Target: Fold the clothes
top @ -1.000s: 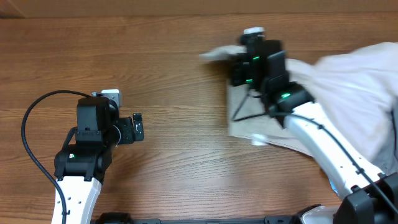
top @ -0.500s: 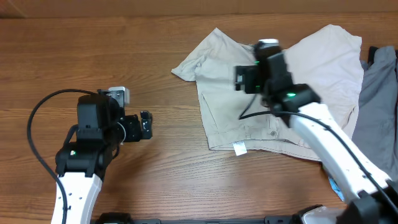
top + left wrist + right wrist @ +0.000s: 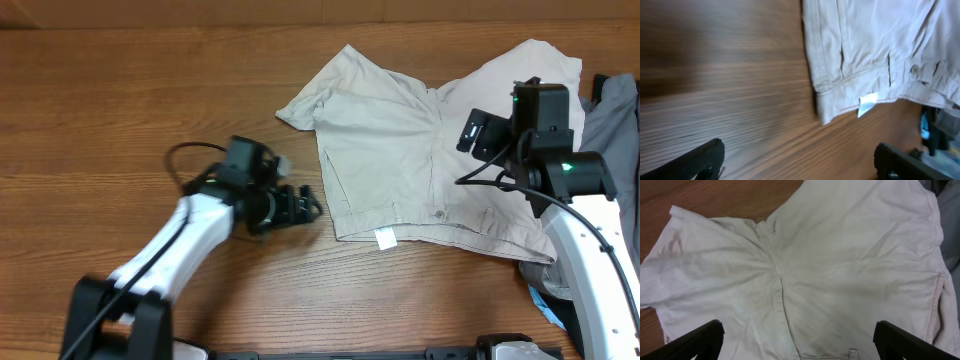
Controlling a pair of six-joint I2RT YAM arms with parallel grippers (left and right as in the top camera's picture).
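The shorts [image 3: 400, 150] lie spread flat on the tabletop [image 3: 150, 80]. Their waistband [image 3: 440, 232] faces the near edge and both legs point toward the far edge. The button [image 3: 438, 215] sits at the middle of the waistband, and a small white label [image 3: 385, 238] sticks out just below the band, left of the button. The outer corner of the shorts' left leg is curled and rumpled, and the rest is only lightly creased. A grey garment [image 3: 612, 150] lies against the shorts' right side, and the pale cloth overlaps its edge.

Your left tool [image 3: 305, 205] is over bare wood just beside the shorts' left edge, level with the waistband corner. In the left wrist view both fingers [image 3: 705, 157] are spread wide apart with nothing between them. The waistband corner, label and button all lie ahead of them, clear of the fingertips.

Your right tool [image 3: 478, 135] is over the shorts' right leg, close to the crotch. Its wrist view looks down on the seam where the two legs meet. The fingers [image 3: 695, 342] are wide apart at the bottom corners of that view and hold no cloth. The fingertips are well above the fabric and do not touch it.
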